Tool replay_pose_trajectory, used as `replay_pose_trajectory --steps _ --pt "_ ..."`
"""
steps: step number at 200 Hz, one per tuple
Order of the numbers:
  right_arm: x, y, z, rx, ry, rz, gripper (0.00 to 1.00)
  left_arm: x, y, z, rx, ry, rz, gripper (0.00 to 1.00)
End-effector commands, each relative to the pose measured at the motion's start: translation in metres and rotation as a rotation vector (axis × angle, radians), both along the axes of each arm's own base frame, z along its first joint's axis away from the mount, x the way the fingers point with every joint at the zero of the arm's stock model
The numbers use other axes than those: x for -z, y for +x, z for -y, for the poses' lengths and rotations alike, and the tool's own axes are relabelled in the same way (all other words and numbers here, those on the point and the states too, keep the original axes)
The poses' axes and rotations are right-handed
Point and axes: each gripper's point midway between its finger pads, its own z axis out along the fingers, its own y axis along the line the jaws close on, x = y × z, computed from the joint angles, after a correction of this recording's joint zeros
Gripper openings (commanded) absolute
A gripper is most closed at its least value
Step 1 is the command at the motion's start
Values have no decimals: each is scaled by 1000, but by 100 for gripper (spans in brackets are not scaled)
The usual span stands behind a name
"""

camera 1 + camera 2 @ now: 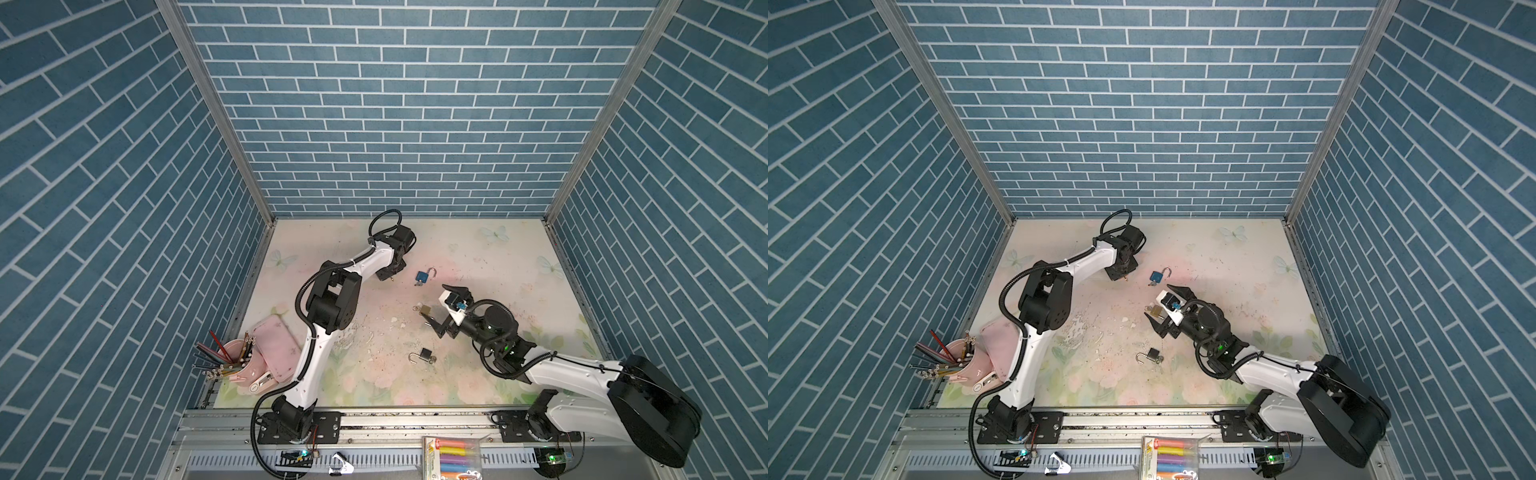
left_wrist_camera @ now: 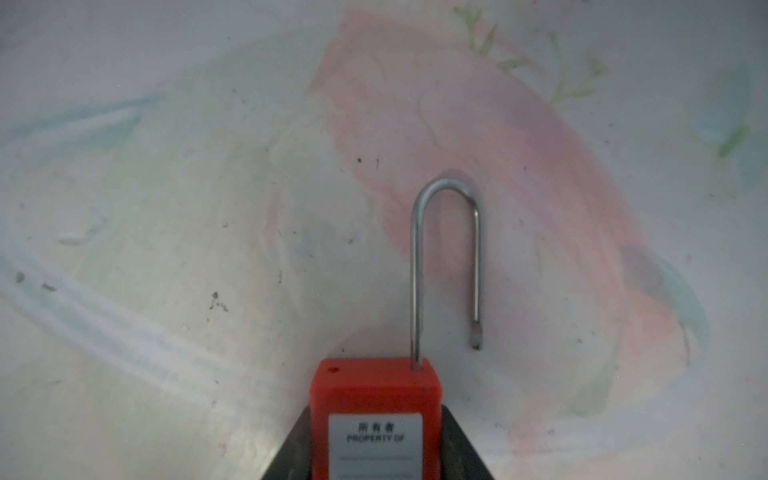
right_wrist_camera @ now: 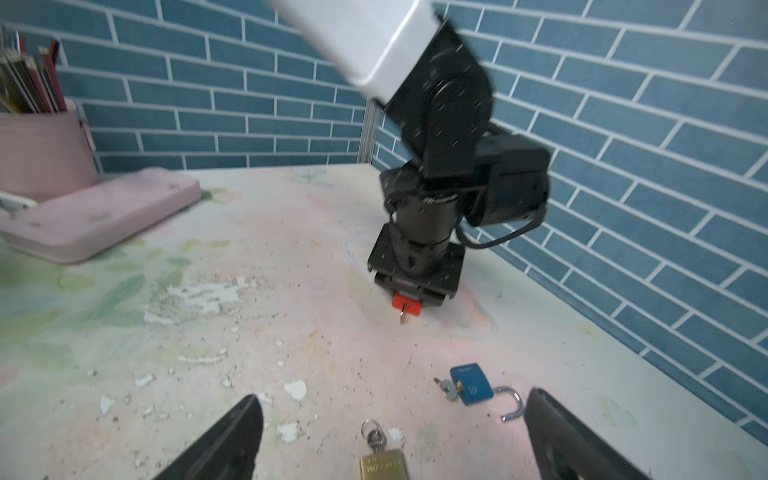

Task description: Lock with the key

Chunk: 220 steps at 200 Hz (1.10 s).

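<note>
A red padlock [image 2: 376,395] with a white label lies on the floral table, its long steel shackle [image 2: 446,249] swung open. My left gripper [image 2: 376,411] points down over it, and its black fingers [image 2: 453,436] press both sides of the body. In the right wrist view a key [image 3: 403,318] sticks out of the red padlock's [image 3: 407,302] lower end. In both top views the left gripper [image 1: 390,272] [image 1: 1122,272] hides the padlock. My right gripper [image 1: 436,304] [image 3: 392,409] stands wide open and holds nothing, hovering over a brass padlock [image 1: 424,309] [image 3: 382,463].
A blue padlock [image 1: 424,276] [image 3: 471,384] with an open shackle and a key lies between the grippers. A dark padlock [image 1: 424,354] lies nearer the front. A pink case [image 1: 276,345] and a pencil cup [image 1: 232,357] stand at the left wall. Highlighters [image 1: 451,457] sit on the front rail.
</note>
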Motion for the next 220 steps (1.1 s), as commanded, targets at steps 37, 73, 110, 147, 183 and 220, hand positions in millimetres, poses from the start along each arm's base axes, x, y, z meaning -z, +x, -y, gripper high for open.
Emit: replay_pose_trajectory --steps 37,73,110,147,183,220 --pt "-102 21 47 100 427 -76 95 -81 9 27 490 -97 355 18" --pt "-121 22 64 126 509 -136 93 -136 -11 22 736 26 540 18" --pt "-130 27 74 160 538 -287 93 -181 -42 26 968 200 703 17" --pt "-138 28 81 128 634 -476 90 -205 -83 31 1152 327 846 16" --pt "-122 27 64 82 583 -675 89 -195 -128 47 1362 521 945 16" --pt "-91 22 43 30 491 -930 88 -173 -156 61 1525 608 930 14"
